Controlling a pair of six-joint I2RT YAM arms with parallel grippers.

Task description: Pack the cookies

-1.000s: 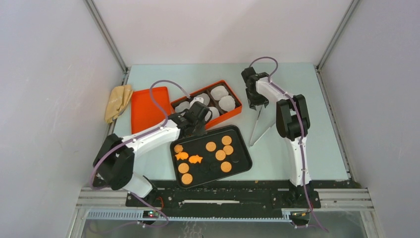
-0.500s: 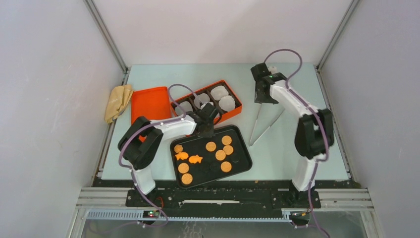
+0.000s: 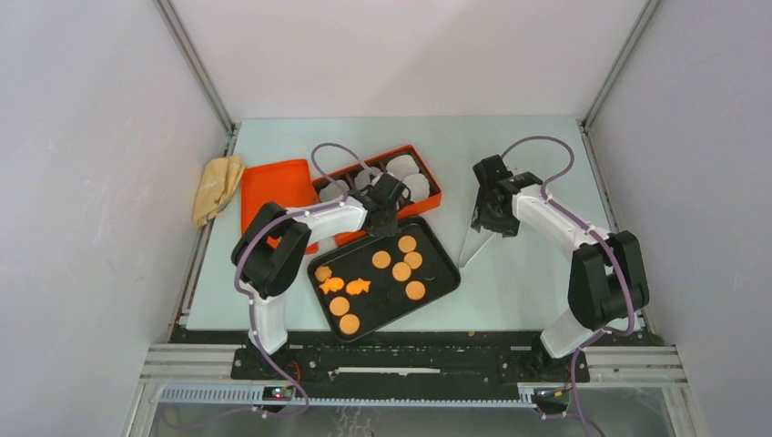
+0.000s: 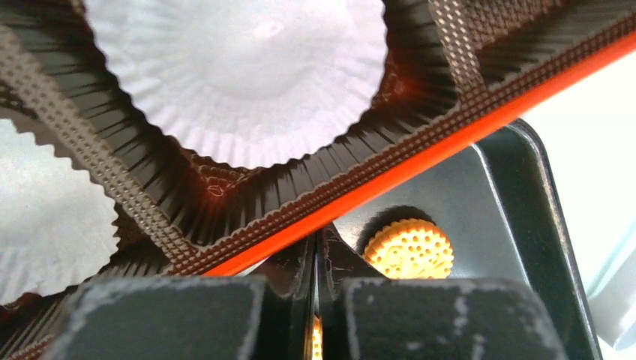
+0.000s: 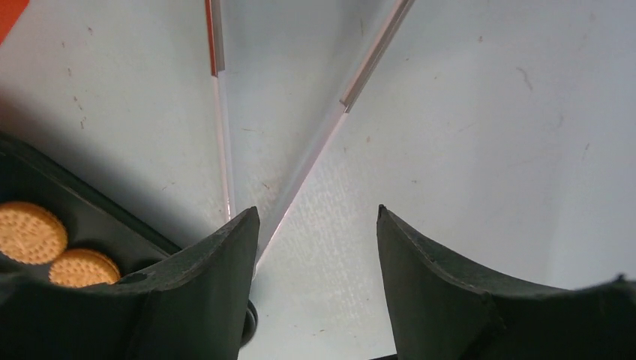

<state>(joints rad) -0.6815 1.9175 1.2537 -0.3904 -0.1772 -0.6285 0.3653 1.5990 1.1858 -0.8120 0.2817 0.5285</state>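
Since a second ago: right arm swung in from far side and rose; left arm folded inward.

- Right gripper (image 5: pixel 315 217): fingers apart, nothing held. Legs of tongs (image 5: pixel 358 84) converge against one finger, off centre of gap.
- Left gripper (image 4: pixel 314 251): fingers pressed together at rim of orange box (image 4: pixel 420 161).
- Cookies (image 3: pixel 401 270) lie on black tray (image 3: pixel 441 289). Visible white liners (image 4: pixel 240 67) empty.
- You: shift sideways until both legs sit mid-gap, then close. Otherwise, likely skid across table (image 5: pixel 487 112).

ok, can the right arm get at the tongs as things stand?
Probably yes: the right arm's fingers hang open just over the tongs, which lie bare on the table beside the tray, nothing covering them.
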